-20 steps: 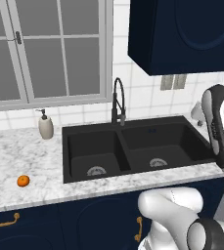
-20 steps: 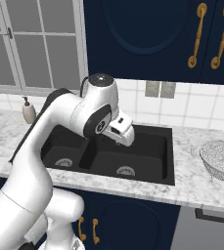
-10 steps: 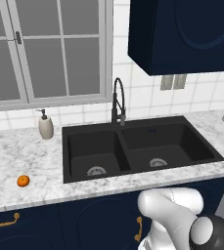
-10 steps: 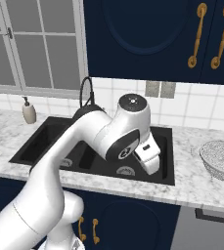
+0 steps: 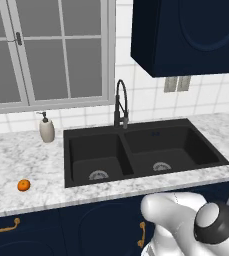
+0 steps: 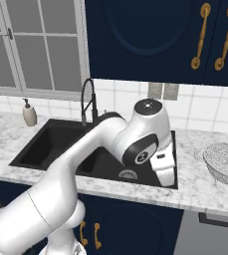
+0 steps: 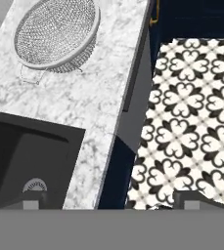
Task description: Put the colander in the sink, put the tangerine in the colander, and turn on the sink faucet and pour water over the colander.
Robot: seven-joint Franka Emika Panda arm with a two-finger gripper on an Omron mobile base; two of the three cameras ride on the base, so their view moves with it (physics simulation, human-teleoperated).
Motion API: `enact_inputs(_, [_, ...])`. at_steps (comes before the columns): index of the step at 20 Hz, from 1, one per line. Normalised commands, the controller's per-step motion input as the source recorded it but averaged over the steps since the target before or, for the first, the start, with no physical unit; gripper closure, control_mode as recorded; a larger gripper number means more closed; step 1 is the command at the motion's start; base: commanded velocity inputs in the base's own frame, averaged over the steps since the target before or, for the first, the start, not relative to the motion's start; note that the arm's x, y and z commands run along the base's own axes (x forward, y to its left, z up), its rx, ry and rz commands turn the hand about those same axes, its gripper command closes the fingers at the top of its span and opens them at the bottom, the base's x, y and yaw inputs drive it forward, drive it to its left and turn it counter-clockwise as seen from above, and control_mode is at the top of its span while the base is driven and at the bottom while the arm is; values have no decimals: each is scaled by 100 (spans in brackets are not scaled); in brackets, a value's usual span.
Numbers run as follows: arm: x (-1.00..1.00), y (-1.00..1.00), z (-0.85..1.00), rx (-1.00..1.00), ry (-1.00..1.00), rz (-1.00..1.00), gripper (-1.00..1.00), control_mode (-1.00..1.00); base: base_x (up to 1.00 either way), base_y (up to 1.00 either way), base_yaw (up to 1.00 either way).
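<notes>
i'm in a home kitchen: a black double sink (image 5: 146,152) set in a marble counter (image 7: 94,93) under my jaws, navy cabinets (image 6: 150,37) with brass handles above them, a tiled wall and window (image 5: 46,50) beyond, patterned floor tiles (image 7: 191,117) below.

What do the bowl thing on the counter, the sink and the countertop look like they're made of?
Colander: looks like silvery-white metal wire mesh, with a fine grid of holes and a solid rim. Sink: matte black, with no shine, perhaps composite or coated metal; its drains look like bright metal. Counter: white stone with grey veins, probably marble or an imitation.
</notes>
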Motion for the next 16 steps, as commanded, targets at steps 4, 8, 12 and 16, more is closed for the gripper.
enact_inputs(4, [0,-62,-14,1,0,-29,-100,-100,0,0,0])
enact_inputs(8, [0,-58,-3,9,-1,-15,-100,-100,0,0,0])
enact_inputs(12, [4,-45,0,13,-1,-9,-100,-100,0,0,0])
enact_inputs(16, [19,-24,-1,6,0,-2,-100,-100,0,0,0])
